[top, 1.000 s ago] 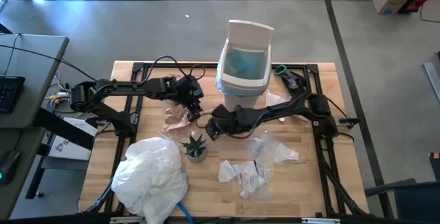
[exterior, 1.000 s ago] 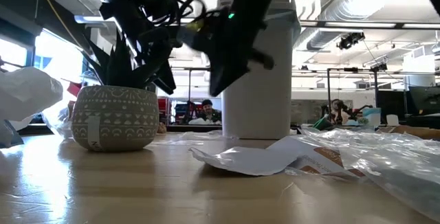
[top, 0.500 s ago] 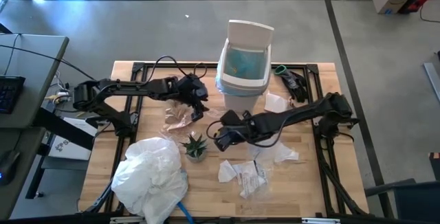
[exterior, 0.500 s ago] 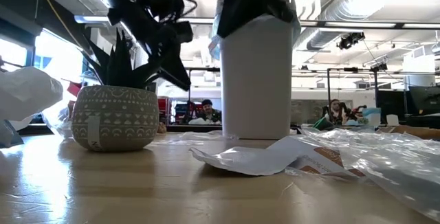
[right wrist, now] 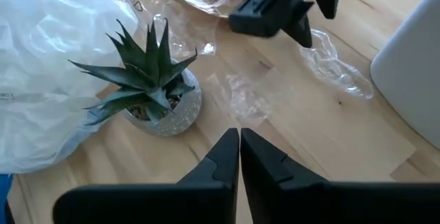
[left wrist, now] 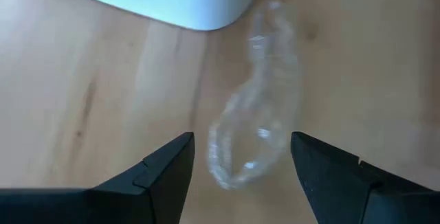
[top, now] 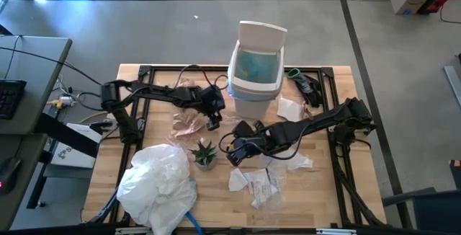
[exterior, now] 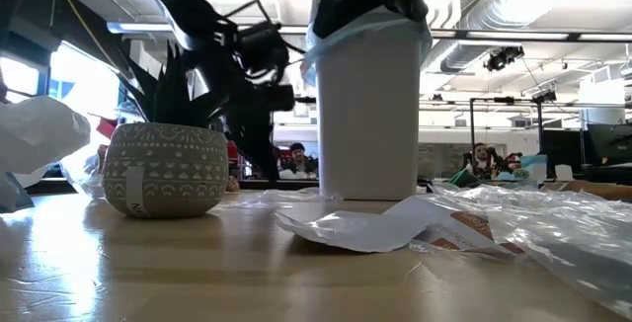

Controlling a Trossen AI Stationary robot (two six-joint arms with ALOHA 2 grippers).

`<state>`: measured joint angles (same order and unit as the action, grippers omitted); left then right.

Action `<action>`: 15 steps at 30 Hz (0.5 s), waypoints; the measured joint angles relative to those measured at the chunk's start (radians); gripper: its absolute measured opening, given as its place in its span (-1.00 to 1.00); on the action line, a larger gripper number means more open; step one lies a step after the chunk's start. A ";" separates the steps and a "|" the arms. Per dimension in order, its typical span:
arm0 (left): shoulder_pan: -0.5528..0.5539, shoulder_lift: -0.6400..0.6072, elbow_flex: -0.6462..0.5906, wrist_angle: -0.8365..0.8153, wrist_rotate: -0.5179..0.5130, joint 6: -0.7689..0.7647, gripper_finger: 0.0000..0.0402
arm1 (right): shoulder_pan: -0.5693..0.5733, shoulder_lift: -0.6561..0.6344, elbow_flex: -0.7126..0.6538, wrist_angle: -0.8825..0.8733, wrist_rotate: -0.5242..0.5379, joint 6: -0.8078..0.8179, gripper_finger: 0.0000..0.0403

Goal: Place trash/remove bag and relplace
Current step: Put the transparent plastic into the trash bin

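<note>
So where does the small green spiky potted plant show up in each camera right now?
High view: small green spiky potted plant, centre of the table.
Low view: its patterned pot, left of picture.
Left wrist view: not in it.
Right wrist view: left of centre, past the shut right pincer.
Shared landmark: the tall white plastic bin, behind the plant.

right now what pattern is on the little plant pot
Grey-beige with white bands of small triangles and dashes around the plant pot. The low view shows it best.
</note>
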<state>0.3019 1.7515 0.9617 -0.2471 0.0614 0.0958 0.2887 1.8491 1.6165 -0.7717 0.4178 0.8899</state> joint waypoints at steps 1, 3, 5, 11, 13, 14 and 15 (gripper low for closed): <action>-0.003 0.019 0.014 -0.007 -0.004 0.009 0.13 | 0.000 0.000 0.000 -0.001 0.000 0.000 -0.99; -0.011 0.056 0.041 -0.032 -0.011 0.012 0.13 | 0.000 0.000 0.000 -0.001 0.000 0.000 -0.99; -0.019 0.093 0.071 -0.057 -0.053 0.017 0.13 | 0.001 0.000 0.000 -0.002 -0.001 0.001 -0.99; -0.031 0.161 0.126 -0.132 -0.041 0.044 0.01 | 0.009 0.000 0.000 -0.002 -0.001 0.003 -0.99; -0.037 0.163 0.132 -0.146 -0.041 0.056 -0.21 | 0.012 0.000 0.000 -0.002 -0.001 0.003 -0.99; -0.039 0.157 0.132 -0.147 -0.041 0.064 -0.36 | 0.013 0.000 0.000 -0.002 -0.001 0.003 -0.99; -0.040 0.152 0.132 -0.147 -0.041 0.070 -0.53 | 0.016 0.000 0.000 -0.002 -0.001 0.003 -0.99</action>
<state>0.2620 1.9038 1.0933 -0.3946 0.0204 0.1658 0.3042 1.8492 1.6165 -0.7738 0.4171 0.8928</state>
